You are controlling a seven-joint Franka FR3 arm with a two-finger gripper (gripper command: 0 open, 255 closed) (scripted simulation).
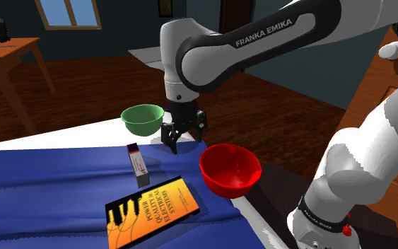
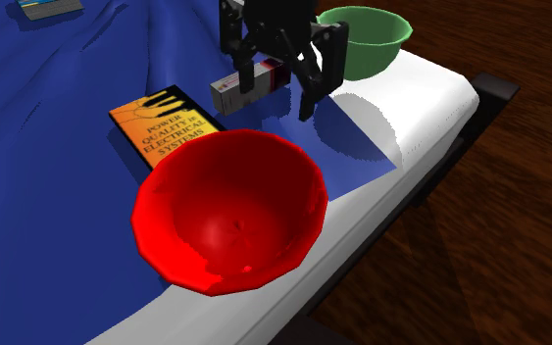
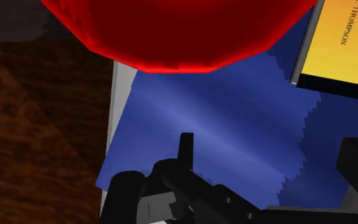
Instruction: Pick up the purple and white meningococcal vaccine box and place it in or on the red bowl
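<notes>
Purple-topped white vaccine box [image 1: 138,165] lies on the blue cloth [image 1: 42,184], left of the gripper [image 1: 183,141], whose fingers stand wide apart, holding nothing. Red bowl [image 1: 230,170] sits rightmost, empty. Grasp, lift and placement all remain.

Arm [image 1: 374,141]: white rounded shells, dark grey joints
Marking [image 1: 264,33]: white "FRANKA EMIKA" on a dark band
Gripper [image 1: 184,136]: all black, two fingers

1 green bowl [image 1: 143,118] on white tbl [image 2: 430,98] | 1 orange book [image 1: 151,210] flat on blue cloth [image 1: 42,184]
</notes>
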